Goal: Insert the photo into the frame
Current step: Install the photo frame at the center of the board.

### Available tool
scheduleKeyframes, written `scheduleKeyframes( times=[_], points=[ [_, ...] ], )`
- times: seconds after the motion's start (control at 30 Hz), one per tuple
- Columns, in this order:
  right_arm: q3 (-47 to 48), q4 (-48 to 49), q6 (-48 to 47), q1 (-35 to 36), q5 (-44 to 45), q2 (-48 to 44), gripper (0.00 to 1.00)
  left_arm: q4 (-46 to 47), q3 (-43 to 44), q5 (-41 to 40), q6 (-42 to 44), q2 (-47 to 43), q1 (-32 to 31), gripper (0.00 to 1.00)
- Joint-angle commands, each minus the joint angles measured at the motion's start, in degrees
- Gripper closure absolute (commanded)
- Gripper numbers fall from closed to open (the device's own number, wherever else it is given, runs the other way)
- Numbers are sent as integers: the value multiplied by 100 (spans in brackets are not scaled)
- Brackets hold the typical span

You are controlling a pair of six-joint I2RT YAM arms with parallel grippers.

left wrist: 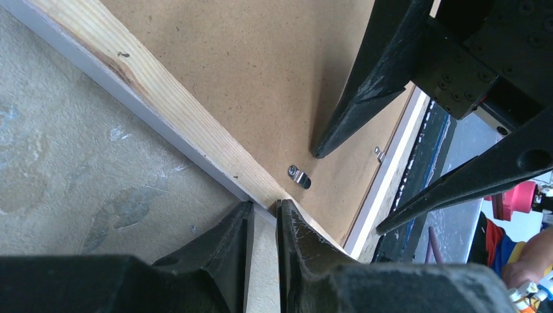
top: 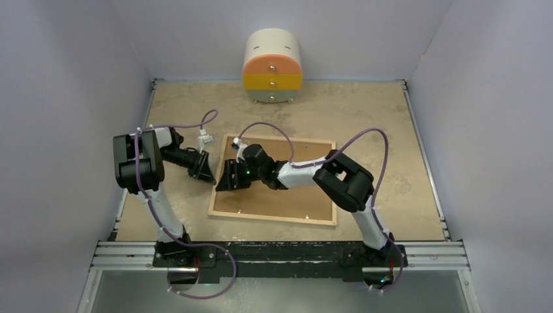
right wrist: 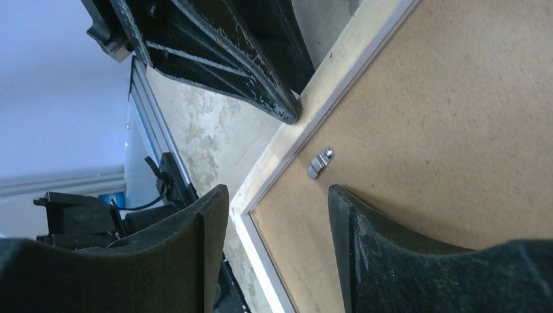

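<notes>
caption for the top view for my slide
Left hand and right hand sit at the left edge of the face-down frame, backing board in place

Wood-rimmed frame [top: 274, 219] flat, back side up, slightly askew.

We find nothing legible. No words, numbers, brands or signs show on the frame [top: 274, 218], its brown backing board [top: 287, 199] or the striped drawer unit [top: 272, 66]. Any other markings are too small or blurred for us to read.
</notes>
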Motion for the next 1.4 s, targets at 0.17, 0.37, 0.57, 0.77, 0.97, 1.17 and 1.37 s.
scheduleKeyframes(
  times=[0.17, 0.37, 0.57, 0.77, 0.97, 1.17, 1.37],
  points=[
    [334, 84, 146, 37, -161, 342, 41, 686, -157, -382, 166, -25, -32, 80],
    [384, 122, 244, 66, -209, 409, 42, 700, -157, -379, 162, -26, -32, 80],
    [406, 161, 361, 99, -212, 473, 42, 744, -157, -360, 113, -33, -32, 80],
    [380, 177, 506, 123, -55, 485, 44, 779, -175, -347, 96, -30, -32, 80],
    [335, 191, 618, 122, 185, 463, 44, 779, -201, -343, 121, -53, -32, 80],
    [-239, 223, 703, 154, 476, -63, 44, 718, -180, -355, 169, -56, -32, 80],
    [-573, 318, 763, 155, 465, -259, 44, 718, -176, -411, 195, -86, -30, 80]
  ],
)
